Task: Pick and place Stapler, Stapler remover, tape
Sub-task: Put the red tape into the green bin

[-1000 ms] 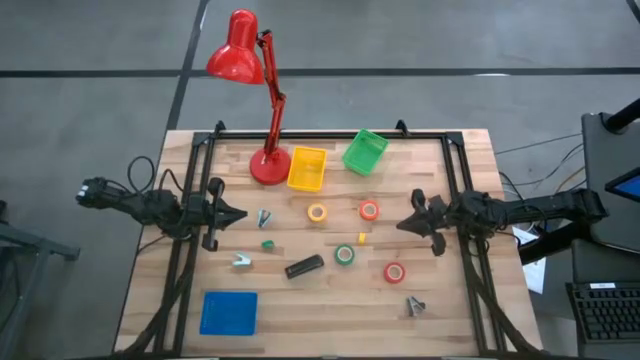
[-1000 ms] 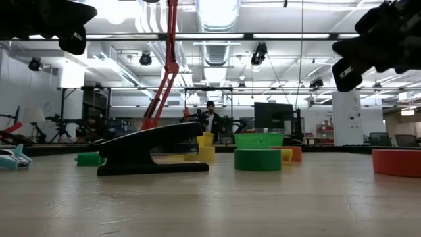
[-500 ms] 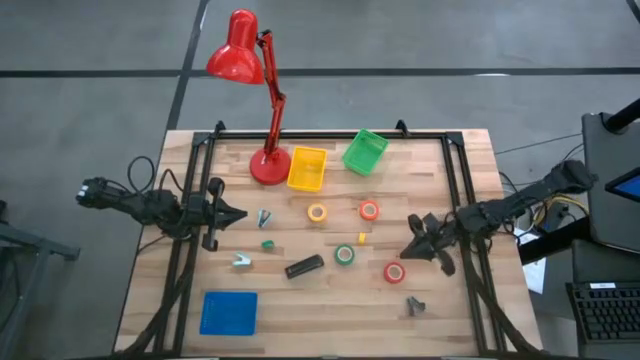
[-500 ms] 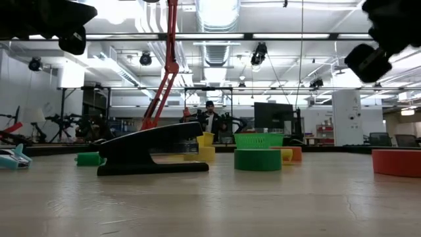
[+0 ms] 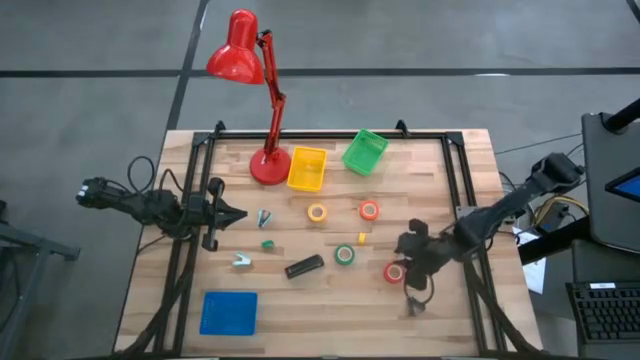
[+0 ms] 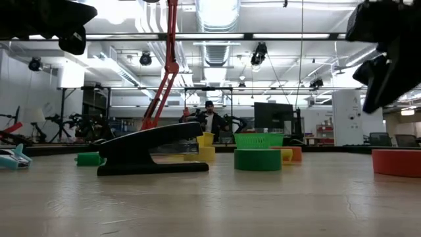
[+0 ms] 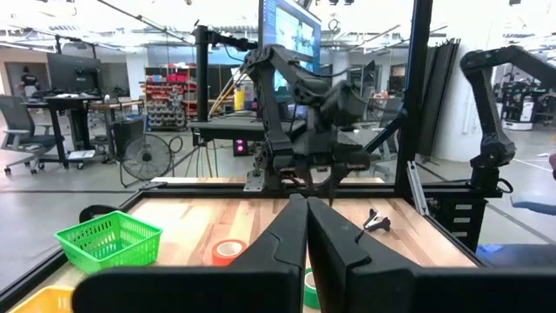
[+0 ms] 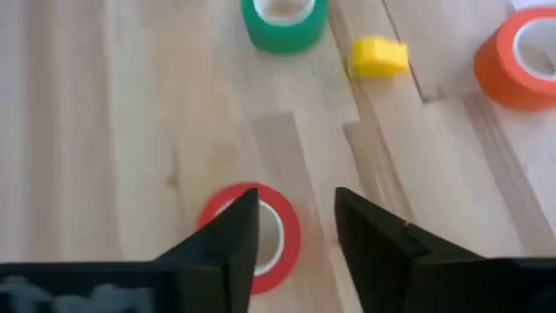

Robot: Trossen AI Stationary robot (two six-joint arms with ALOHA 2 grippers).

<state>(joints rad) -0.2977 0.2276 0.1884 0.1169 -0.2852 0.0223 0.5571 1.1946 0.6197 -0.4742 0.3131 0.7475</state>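
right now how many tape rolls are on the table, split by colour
red tape roll: 1
orange tape roll: 1
yellow tape roll: 1
green tape roll: 1
total: 4

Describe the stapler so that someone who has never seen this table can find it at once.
Start at the red desk lamp at the table's far edge and come toward the near edge, past the yellow tray. The stapler lies beside the green tape roll. It is the only black, oblong bar among round rolls.
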